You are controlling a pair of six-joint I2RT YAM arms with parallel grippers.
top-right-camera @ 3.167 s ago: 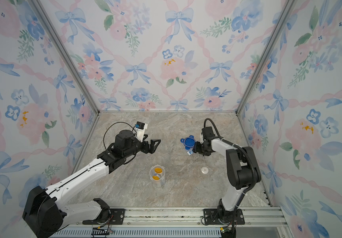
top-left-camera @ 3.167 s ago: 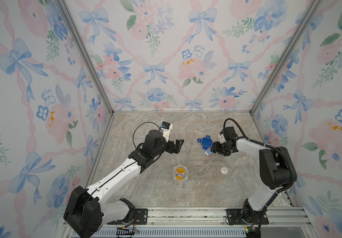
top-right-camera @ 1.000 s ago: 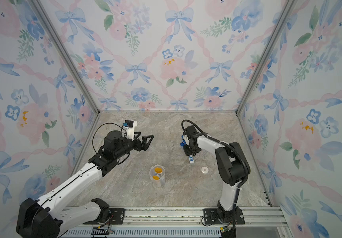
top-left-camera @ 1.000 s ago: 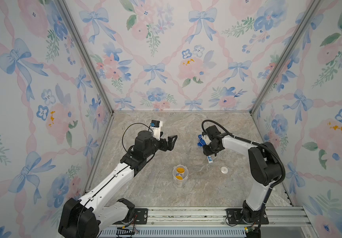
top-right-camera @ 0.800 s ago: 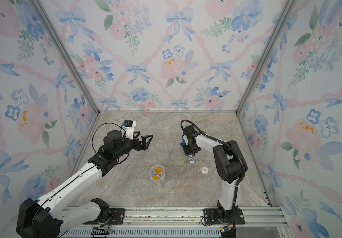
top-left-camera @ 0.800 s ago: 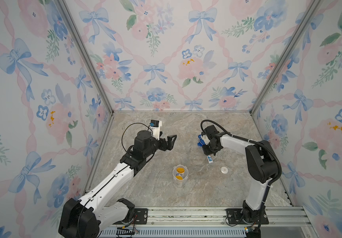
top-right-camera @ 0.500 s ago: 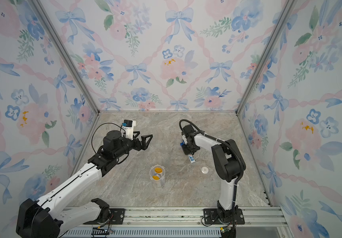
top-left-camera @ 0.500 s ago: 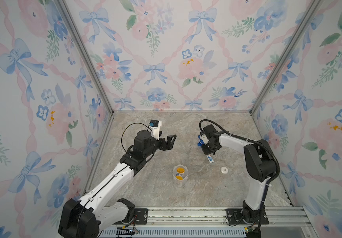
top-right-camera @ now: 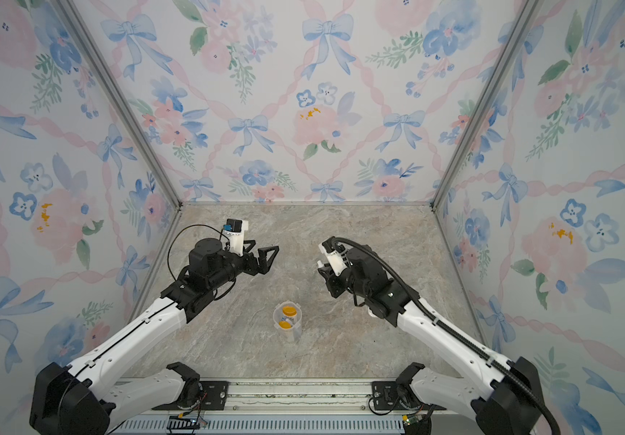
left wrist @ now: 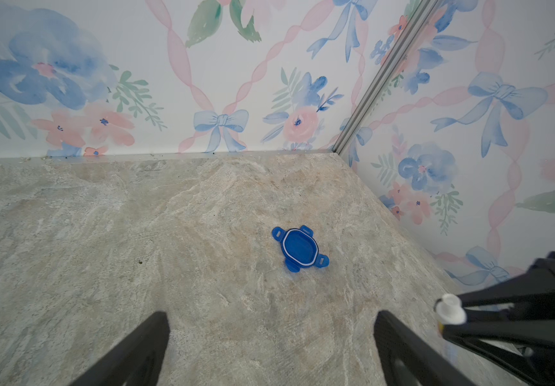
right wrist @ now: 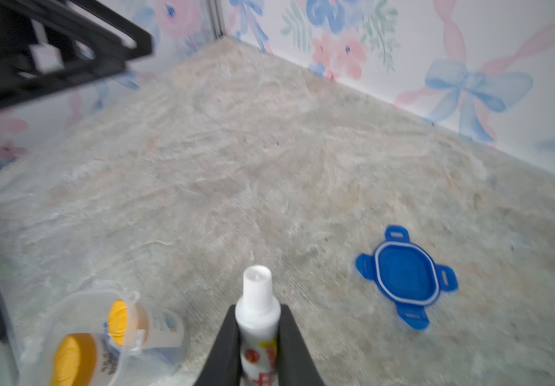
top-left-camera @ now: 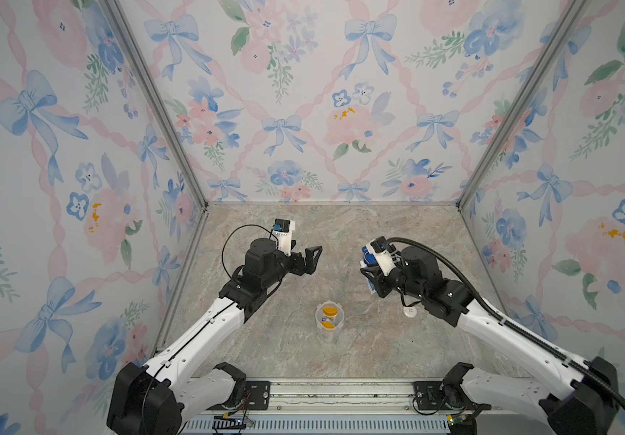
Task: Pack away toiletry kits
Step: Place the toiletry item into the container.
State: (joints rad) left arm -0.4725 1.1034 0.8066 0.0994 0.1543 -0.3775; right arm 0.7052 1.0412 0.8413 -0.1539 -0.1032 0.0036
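Note:
My right gripper (right wrist: 257, 322) is shut on the white tube with blue-red print (right wrist: 256, 294), held off the table with its white cap pointing away from the wrist. In a top view the gripper (top-left-camera: 369, 277) hangs right of the translucent cup (top-left-camera: 328, 322). The cup (right wrist: 102, 334) holds two tubes with orange caps (right wrist: 68, 359). The small round white disc (top-left-camera: 409, 312) lies on the table beside the right arm. My left gripper (top-left-camera: 309, 260) is open and empty above the table, its fingers (left wrist: 149, 347) spread wide.
The blue lid with four clip tabs (left wrist: 299, 249) lies flat on the marble table, just beyond the right gripper (right wrist: 405, 277). Floral walls close off the back and both sides. The cup (top-right-camera: 287, 324) stands at the front middle.
My right gripper has shut on the printed tube and lifted it off the table. The left arm has barely moved.

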